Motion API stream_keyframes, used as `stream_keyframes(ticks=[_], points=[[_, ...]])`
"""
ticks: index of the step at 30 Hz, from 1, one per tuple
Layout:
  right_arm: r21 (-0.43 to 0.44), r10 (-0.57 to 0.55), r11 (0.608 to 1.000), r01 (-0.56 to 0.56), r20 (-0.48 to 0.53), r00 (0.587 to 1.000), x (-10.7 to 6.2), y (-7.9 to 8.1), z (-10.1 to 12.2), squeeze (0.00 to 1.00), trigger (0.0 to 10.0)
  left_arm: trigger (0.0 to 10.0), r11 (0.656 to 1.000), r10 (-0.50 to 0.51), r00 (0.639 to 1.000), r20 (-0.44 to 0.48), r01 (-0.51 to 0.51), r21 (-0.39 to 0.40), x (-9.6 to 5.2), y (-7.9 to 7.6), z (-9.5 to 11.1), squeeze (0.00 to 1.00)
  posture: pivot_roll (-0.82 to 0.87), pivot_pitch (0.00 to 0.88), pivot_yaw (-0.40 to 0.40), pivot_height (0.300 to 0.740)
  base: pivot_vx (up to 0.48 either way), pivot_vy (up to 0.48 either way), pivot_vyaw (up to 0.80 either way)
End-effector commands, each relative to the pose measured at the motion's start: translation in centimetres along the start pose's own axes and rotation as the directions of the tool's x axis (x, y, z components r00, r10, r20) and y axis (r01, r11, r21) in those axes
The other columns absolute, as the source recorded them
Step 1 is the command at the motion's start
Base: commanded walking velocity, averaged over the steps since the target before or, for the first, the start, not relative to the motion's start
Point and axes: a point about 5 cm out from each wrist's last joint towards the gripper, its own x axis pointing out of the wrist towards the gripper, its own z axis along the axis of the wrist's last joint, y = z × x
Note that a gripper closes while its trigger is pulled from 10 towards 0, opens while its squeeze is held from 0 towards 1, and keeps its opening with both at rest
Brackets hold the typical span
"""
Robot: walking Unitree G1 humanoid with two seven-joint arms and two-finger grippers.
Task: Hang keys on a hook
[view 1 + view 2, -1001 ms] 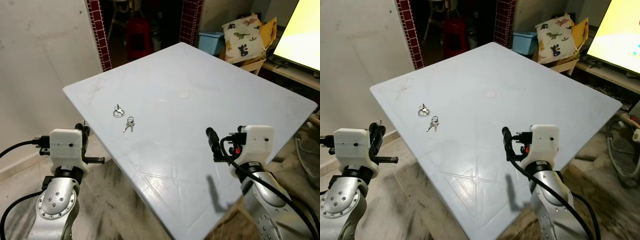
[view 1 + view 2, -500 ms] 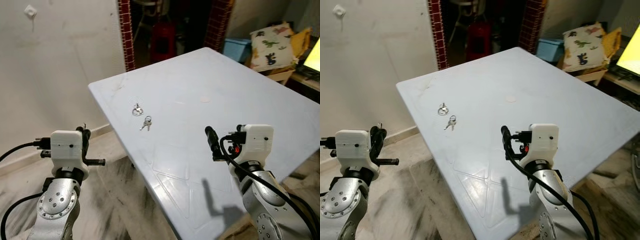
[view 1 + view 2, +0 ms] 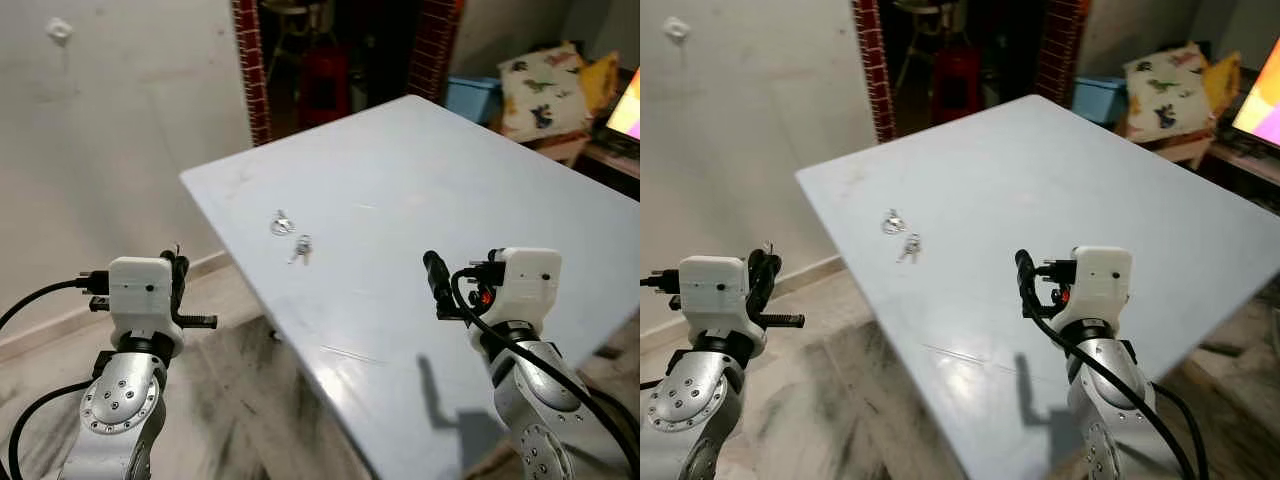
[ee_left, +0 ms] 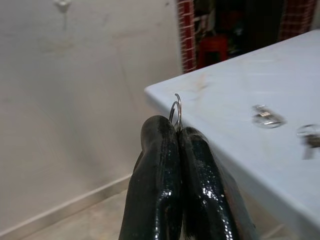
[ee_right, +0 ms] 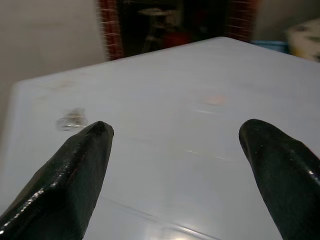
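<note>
Keys (image 3: 301, 247) small, silvery, ringed

1. The room light is soft and even, and the doorway (image 3: 340, 50) behind stays dark.
2. The right arm throws a clear shadow (image 3: 430, 375) on the pale worktop (image 3: 480, 170).
3. A bright screen (image 3: 1262, 90) glows at the edge.
4. The keys (image 4: 310, 140) are blurred in the left wrist view.

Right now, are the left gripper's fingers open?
No, the left gripper has its two fingers pressed together, pinching a thin metal hook at their tips.
</note>
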Motion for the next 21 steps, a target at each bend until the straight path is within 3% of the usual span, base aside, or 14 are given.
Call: stream_keyframes(ticks=[1,12,17,21], points=[[-0.017,-0.017,1.000,0.017,-0.010,1.000,0.1,-0.4,-0.1,0.00,10.0,10.0,1.000,-0.012,1.000,0.002,0.012,0.006,0.0,-0.1,0.2,0.00,-0.02,0.000,0.023,0.740,0.000,0.480,0.00],[-0.049,-0.032,0.998,0.032,-0.017,0.999,0.5,-0.3,-0.1,0.00,10.0,10.0,1.000,-0.021,1.000,0.003,0.021,0.015,0.4,-0.3,0.3,0.00,-0.02,0.000,0.026,0.740,0.000,0.479,0.00],[0.000,-0.026,1.000,0.026,-0.020,0.999,0.6,-0.4,-0.1,0.00,10.0,10.0,1.000,-0.013,1.000,-0.011,0.013,0.009,0.3,-0.3,0.1,0.00,-0.02,0.000,0.023,0.740,0.000,0.479,0.00],[-0.089,-0.023,0.996,0.023,0.003,1.000,1.2,-0.5,0.3,0.00,10.0,10.0,1.000,-0.013,1.000,-0.013,0.014,0.015,0.3,-0.4,0.0,0.00,-0.01,0.000,0.019,0.740,0.000,0.477,0.00]])
